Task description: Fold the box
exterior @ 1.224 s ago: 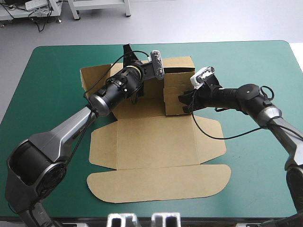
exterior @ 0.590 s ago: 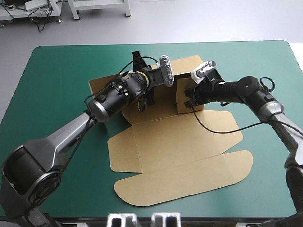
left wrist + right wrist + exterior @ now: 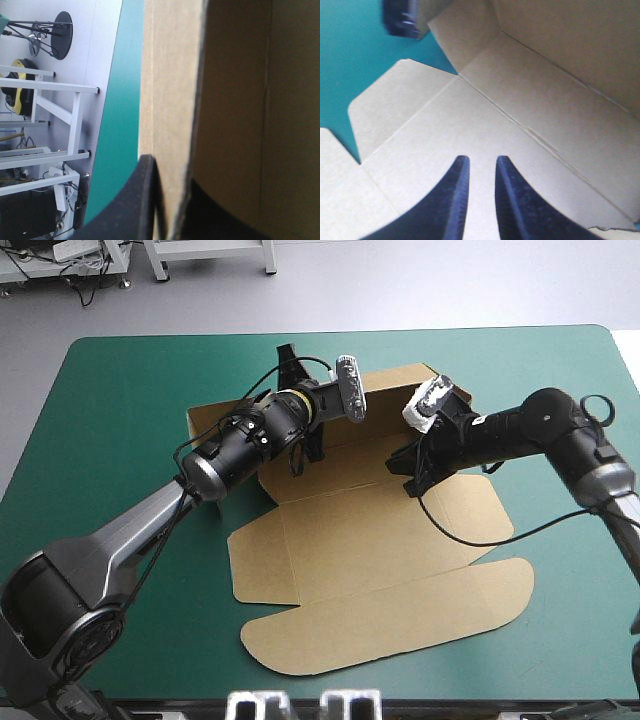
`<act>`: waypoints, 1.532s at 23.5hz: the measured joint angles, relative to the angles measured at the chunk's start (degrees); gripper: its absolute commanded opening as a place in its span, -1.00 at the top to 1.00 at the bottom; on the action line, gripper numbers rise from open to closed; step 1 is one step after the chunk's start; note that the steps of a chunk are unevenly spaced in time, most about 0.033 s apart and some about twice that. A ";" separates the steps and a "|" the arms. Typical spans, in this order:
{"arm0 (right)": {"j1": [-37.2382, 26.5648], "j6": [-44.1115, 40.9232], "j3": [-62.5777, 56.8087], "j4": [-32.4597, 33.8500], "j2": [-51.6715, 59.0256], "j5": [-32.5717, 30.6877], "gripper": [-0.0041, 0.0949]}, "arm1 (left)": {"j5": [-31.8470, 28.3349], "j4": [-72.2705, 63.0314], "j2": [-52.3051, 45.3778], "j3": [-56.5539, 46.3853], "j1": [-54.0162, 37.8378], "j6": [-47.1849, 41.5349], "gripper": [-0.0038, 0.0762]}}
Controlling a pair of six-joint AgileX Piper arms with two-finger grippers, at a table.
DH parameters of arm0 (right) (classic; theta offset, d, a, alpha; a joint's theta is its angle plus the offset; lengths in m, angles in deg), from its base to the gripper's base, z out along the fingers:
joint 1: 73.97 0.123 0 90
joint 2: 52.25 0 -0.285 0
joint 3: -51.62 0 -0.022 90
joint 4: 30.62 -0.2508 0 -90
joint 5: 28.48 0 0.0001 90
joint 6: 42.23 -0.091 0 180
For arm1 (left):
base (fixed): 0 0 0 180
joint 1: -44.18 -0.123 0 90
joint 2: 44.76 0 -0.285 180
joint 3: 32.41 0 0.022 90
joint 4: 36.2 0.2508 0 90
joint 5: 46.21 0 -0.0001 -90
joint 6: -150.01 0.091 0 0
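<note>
the brown box [image 3: 370, 540] is laid on the teal-green cover [image 3: 110, 400], with its far wall raised and its lid panels flat. the left gripper [image 3: 170, 171] is clamped on the raised wall: one black finger is set outside the wall, the other inside, and the board is pinched between them. the right gripper [image 3: 481, 162] is held high over the box floor, its fingers parted by a narrow gap with nothing gripped. the floor crease and the raised wall are seen ahead of it

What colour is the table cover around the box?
The cover is teal-green; high view shows it best.
</note>
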 measured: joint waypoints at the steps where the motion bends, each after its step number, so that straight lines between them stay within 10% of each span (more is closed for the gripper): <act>1: 0.00 -0.23 0.98 0.47 1.25 -1.36 0.49 | 0.07 0.32 0.05 0.00 0.00 0.07 0.92; 7: 0.00 -13.19 10.81 8.78 11.22 8.17 0.96 | 0.43 1.26 0.35 0.11 0.17 6.25 0.92; 11: 0.00 -38.62 17.89 29.61 9.02 15.77 0.96 | -0.49 1.96 0.42 0.11 -0.01 7.80 0.92; 18: -0.74 -47.62 18.70 40.30 -3.97 15.59 0.96 | -5.48 -4.97 0.82 0.11 -4.58 17.45 0.93; 26: -14.19 -38.50 18.70 17.12 -14.67 13.45 0.96 | -8.59 -10.46 1.10 0.05 -6.76 20.41 0.93; 36: -14.94 -22.24 18.70 -1.09 -21.20 -0.56 0.96 | -8.54 -10.98 1.10 0.05 -6.82 20.54 0.93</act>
